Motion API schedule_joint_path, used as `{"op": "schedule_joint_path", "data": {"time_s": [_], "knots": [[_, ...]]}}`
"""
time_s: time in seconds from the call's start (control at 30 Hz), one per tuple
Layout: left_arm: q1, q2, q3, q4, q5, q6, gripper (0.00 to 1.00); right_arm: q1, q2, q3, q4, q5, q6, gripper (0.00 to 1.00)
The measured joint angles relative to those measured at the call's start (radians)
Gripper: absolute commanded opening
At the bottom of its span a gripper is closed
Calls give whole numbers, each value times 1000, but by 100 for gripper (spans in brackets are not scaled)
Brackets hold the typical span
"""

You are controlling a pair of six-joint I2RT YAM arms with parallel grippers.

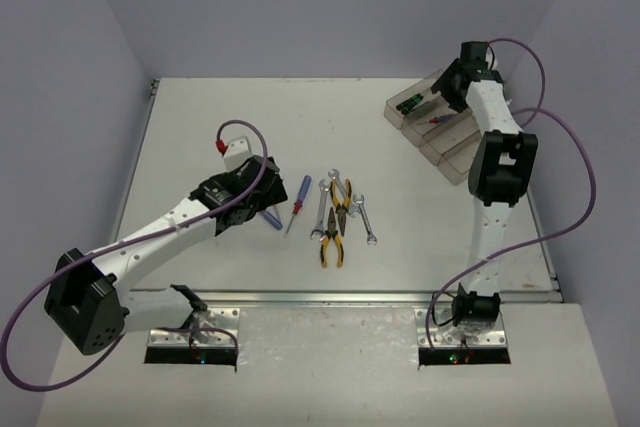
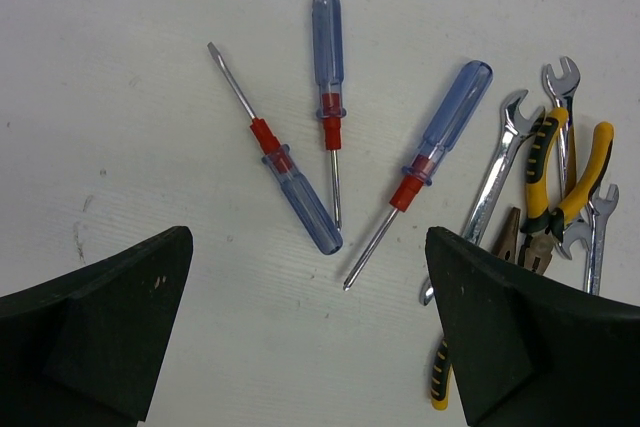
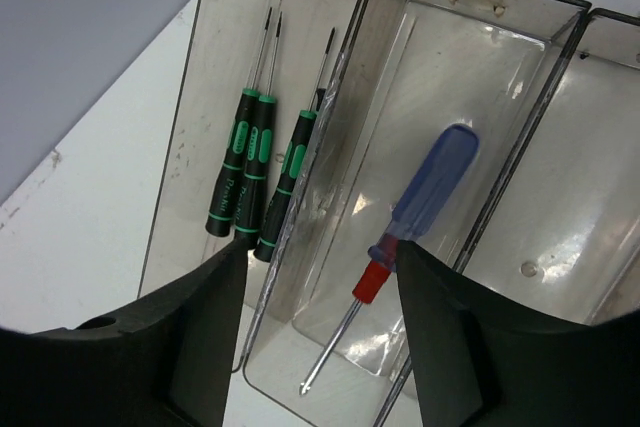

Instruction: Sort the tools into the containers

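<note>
Left gripper (image 2: 310, 342) jaws spread wide, nothing held; it hovers left of bench centre above three blue-and-red screwdrivers (image 2: 331, 97) that lie loose on the bench (image 1: 200, 117), fanned out and apart from each other, none touched by the fingers. Just to their right, toward bench centre: silver wrenches (image 2: 497, 179) and two yellow-and-black pliers (image 2: 548, 197) in a loose overlapping cluster. Right gripper (image 3: 320, 347) jaws also apart, empty, hanging over the tray (image 1: 457, 161), which sits at the far right corner of the bench. Tray contents from the right wrist view: three black-and-green screwdrivers (image 3: 258, 167) side by side in the end compartment, tips pointing away from the camera; one blue-and-red screwdriver (image 3: 418, 212) lying diagonally in the compartment next to it. What shows of the third compartment holds no tool.
</note>
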Motion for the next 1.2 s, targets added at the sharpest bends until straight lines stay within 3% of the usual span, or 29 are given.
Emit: {"op": "schedule_joint_path", "data": {"time_s": [0.2,0.4,0.5,0.6,0.77,0.93,1.2], "knots": [[0,48,2,2,-6,-26,100,12,-100,-71,-17,-21,-30,70],[6,166,56,9,-8,-45,92,120,-378,-247,-45,-78,-147,70],[23,259,113,23,-9,-45,84,235,-589,-448,-29,-117,-208,69],[63,360,178,20,-4,-32,65,326,-822,-767,101,-204,-230,69],[143,549,276,45,9,4,54,312,-1065,-1159,106,-285,-229,69],[180,657,328,55,39,41,34,300,-1169,-1342,130,-325,-228,69],[192,753,386,82,84,72,8,301,-1339,-1394,155,-385,-225,68]]}}
